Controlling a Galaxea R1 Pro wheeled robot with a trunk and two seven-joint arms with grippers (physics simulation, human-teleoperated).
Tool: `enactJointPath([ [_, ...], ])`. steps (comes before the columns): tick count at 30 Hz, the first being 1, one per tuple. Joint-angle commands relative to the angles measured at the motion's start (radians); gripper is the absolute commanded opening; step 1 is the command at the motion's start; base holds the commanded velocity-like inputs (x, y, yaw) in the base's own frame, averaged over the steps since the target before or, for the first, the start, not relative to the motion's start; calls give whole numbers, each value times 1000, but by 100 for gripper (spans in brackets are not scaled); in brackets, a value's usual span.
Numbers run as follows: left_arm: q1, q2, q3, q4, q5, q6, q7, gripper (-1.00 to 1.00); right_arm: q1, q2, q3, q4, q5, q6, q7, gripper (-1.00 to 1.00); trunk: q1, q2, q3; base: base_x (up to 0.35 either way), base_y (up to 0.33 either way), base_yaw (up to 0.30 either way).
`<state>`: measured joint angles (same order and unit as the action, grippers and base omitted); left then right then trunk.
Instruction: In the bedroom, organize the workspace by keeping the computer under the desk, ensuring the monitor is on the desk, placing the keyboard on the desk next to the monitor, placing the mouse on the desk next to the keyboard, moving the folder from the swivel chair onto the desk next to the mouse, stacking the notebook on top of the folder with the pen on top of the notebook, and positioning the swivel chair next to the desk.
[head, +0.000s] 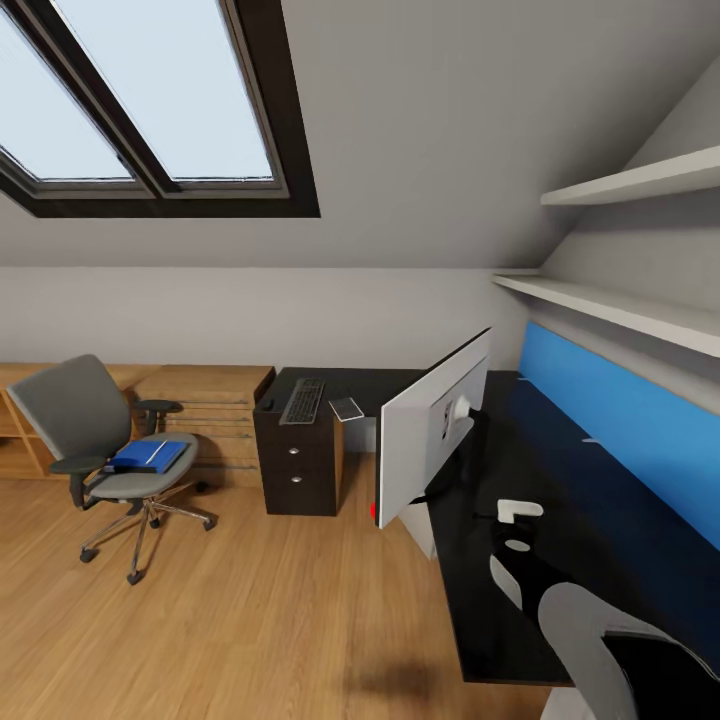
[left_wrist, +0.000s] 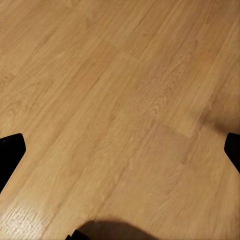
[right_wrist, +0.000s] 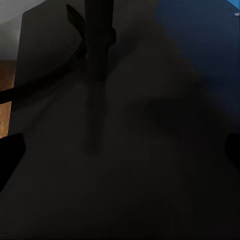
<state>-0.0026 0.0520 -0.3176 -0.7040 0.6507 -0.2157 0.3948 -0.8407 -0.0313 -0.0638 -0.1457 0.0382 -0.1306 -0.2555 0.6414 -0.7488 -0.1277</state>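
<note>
Two pincers spread wide (left_wrist: 120, 150), (right_wrist: 120, 150), both empty

Attic bedroom workspace: skylight (head: 150, 100) in sloped wall, desk (head: 520, 520), swivel chair (head: 100, 440), wood floor (head: 250, 600).

The monitor (head: 432, 432) blocks the desk (head: 500, 560); floor (head: 250, 600) open.

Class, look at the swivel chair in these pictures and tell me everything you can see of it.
The swivel chair stands upright on the light wood floor, left of the desk and apart from it, in front of a low light-wood chest. It has a grey upholstered back and seat, black armrests and a chrome star base on dark castors. A blue folder lies flat on its seat. Nothing else touches it.
</note>
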Motion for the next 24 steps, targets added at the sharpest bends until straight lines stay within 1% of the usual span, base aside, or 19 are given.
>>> enactJointPath([
  [1, 0, 2, -8, -2, 11, -6, 7, 100, -2, 1, -6, 12, 4, -17, 3, 100, 0, -1, -1, 0, 0, 0],
  [3, 0, 2, -9, -1, 11, -5, 7, 100, -5, 3, -5, 40, 4, -50, 12, 100, 0, -1, -1, 0, 0, 0],
  [4, 0, 2, -9, -1, 11, -5, 7, 100, -7, 0, -6, 68, 5, -79, 19, 100, 0, -1, -1, 72, 0, 0],
  [8, 0, 2, -9, -1, 11, -5, 7, 100, -7, -1, -6, 73, 5, -91, 21, 100, 0, -1, -1, 170, 0, 0],
  [9, 0, 1, -10, -1, 11, -5, 7, 100, -7, 1, -5, 76, 6, -112, 22, 100, 0, -1, -1, 288, 0, 0],
  [14, 0, 1, -12, -1, 12, -4, 6, 100, -8, 4, -4, 80, 8, -127, 22, 100, 0, -1, -1, 263, -9, 0],
  [22, 0, 2, -13, 0, 12, -5, 6, 100, -7, 5, -4, 81, 8, -131, 22, 100, 0, -1, -1, 50, -6, 0],
  [24, 0, 2, -13, 0, 12, -5, 6, 100, -8, 4, -4, 81, 8, -131, 22, 100, 0, -1, -1, 148, -140, 0],
])
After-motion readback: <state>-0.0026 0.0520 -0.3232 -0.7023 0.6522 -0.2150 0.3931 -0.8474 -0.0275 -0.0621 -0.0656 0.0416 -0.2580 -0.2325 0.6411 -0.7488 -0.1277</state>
